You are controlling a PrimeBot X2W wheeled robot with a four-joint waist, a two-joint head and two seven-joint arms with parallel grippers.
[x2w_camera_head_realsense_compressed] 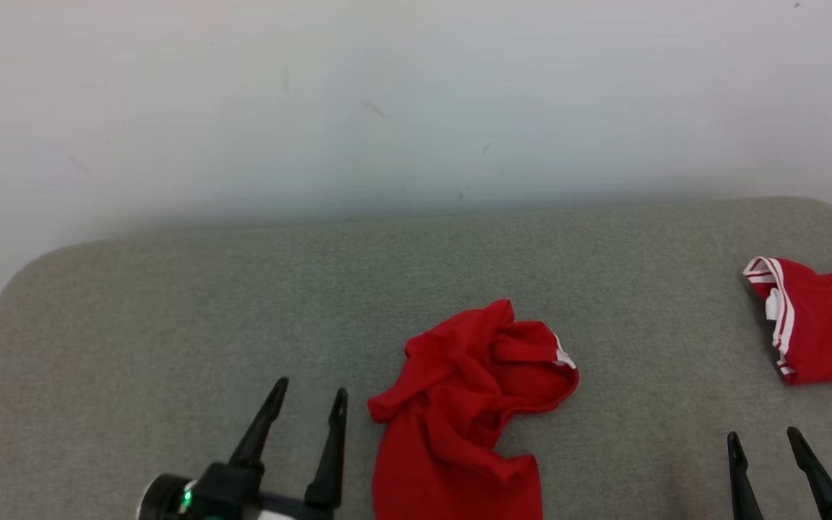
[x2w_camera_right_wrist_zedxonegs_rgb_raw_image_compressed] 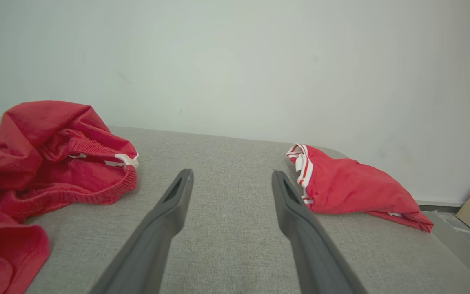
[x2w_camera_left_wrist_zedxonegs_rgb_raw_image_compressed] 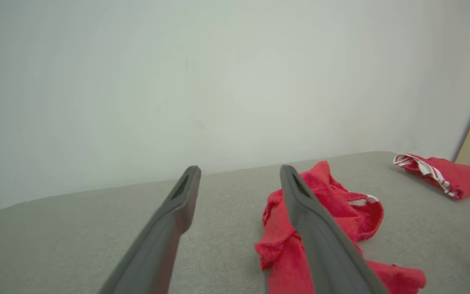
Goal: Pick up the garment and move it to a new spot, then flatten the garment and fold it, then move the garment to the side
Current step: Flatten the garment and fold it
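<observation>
Head view: a grey padded bench (x2w_camera_head_realsense_compressed: 170, 325) against a pale wall (x2w_camera_head_realsense_compressed: 387, 108). The left pincer (x2w_camera_head_realsense_compressed: 312, 388) stands wide and holds nothing. Just to its right, apart from its fingers, lies a crumpled red garment (x2w_camera_head_realsense_compressed: 470, 412) in a loose heap. The right pincer (x2w_camera_head_realsense_compressed: 763, 433) is also wide and empty, with the heap well off to its left. Ahead of it and slightly right sits a folded red garment (x2w_camera_head_realsense_compressed: 820, 325) with white stripes.

Left wrist view: the left pincer (x2w_camera_left_wrist_zedxonegs_rgb_raw_image_compressed: 240, 169) has its fingers spread. Its right finger crosses in front of the crumpled heap, which lies on the bench below and to the right.

Right wrist view: the right pincer (x2w_camera_right_wrist_zedxonegs_rgb_raw_image_compressed: 231, 174) gapes over bare bench, the heap to its left and the folded piece ahead to its right.

The pick-up appears not yet begun. The next move likely calls for the left pincer to shift right, drop onto the heap and close on a fold of cloth.
</observation>
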